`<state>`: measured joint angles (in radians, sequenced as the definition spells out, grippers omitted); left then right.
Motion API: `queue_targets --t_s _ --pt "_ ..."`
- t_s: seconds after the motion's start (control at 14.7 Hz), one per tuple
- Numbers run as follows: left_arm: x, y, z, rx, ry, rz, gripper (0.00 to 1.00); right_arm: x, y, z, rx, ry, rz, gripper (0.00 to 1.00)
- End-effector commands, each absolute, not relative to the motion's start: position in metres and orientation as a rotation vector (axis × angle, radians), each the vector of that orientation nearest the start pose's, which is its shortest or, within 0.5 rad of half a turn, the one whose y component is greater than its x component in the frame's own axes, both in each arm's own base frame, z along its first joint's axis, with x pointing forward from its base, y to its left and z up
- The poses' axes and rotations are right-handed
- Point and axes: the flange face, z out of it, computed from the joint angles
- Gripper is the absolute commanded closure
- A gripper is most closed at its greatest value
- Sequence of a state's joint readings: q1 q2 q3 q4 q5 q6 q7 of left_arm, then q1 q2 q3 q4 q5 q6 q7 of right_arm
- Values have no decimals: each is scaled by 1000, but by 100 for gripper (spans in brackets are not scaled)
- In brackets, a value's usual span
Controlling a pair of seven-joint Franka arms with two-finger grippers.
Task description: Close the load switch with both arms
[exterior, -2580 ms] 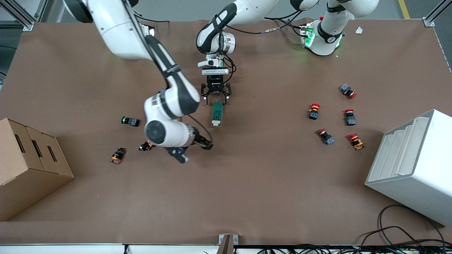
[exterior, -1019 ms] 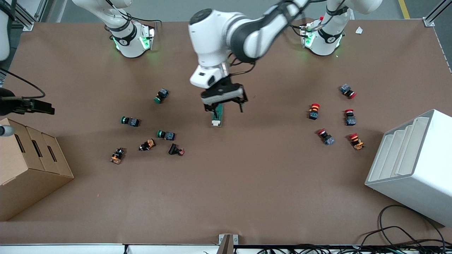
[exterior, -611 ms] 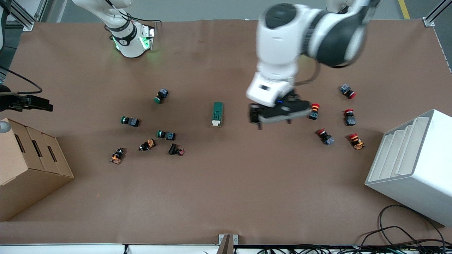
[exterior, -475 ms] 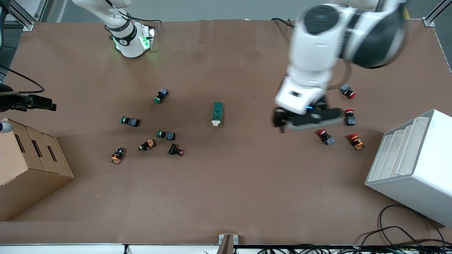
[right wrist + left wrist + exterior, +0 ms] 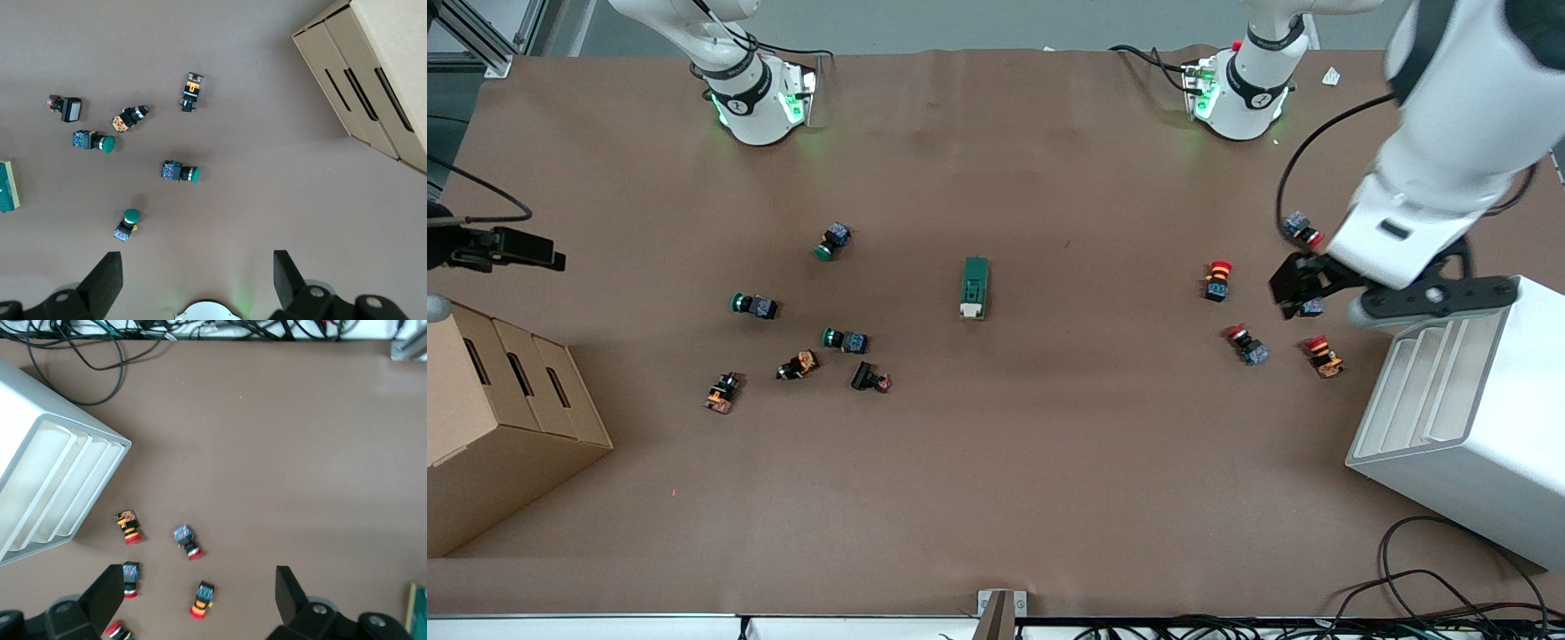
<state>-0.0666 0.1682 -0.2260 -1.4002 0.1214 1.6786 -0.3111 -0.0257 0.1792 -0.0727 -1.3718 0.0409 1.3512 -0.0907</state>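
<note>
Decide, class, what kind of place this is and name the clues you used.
Probably a robotics lab or test bench: two white arms on green-lit bases, a brown-covered table strewn with push buttons and a load switch, plus loose cables at its edge.

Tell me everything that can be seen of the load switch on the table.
The load switch is a small dark green rectangular block with a white piece at the end nearer to the front camera. It looks like plastic. It lies flat on the brown table, near the middle, its long side pointing from the robots' bases toward the camera. Nothing touches it: both grippers are away and the push buttons lie apart from it. Whether the handle is fully closed cannot be told. Each wrist view shows only an edge of it.
</note>
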Motion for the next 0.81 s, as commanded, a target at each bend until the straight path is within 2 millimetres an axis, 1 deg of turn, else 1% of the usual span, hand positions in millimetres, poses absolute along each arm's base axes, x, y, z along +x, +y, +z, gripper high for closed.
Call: queue_targets --t_s 0.0,0.07,0.14,0.2,0.27,0.34,0.41,0.48,0.54,0.68,0.75 --pt "569 -119 629 -3132 11 -144 0 548 -42 614 -3093 50 263 0" --pt "557 -113 630 -3149 -4 -123 0 542 -42 619 -3094 94 259 0" --pt "545 -109 628 -3166 1 -101 0 536 -41 620 -3093 100 254 0" --pt "535 -98 627 -3170 32 -83 0 526 -41 625 -3094 100 231 0" --pt "525 -89 627 -3163 92 -55 0 517 -39 626 -3095 95 198 0" --pt "518 -82 628 -3159 123 -34 0 505 -39 627 -3095 98 169 0" --pt "509 -79 631 -3157 116 -29 0 496 -39 629 -3096 96 131 0" --pt "501 -78 639 -3158 114 -39 0 491 -39 630 -3097 96 112 0" --pt "498 -77 641 -3157 114 -29 0 491 -39 631 -3096 98 112 0" --pt "501 -65 641 -3163 93 -27 0 491 -38 635 -3096 96 90 0" --pt "504 -63 640 -3165 91 -23 0 492 -38 634 -3099 94 86 0"
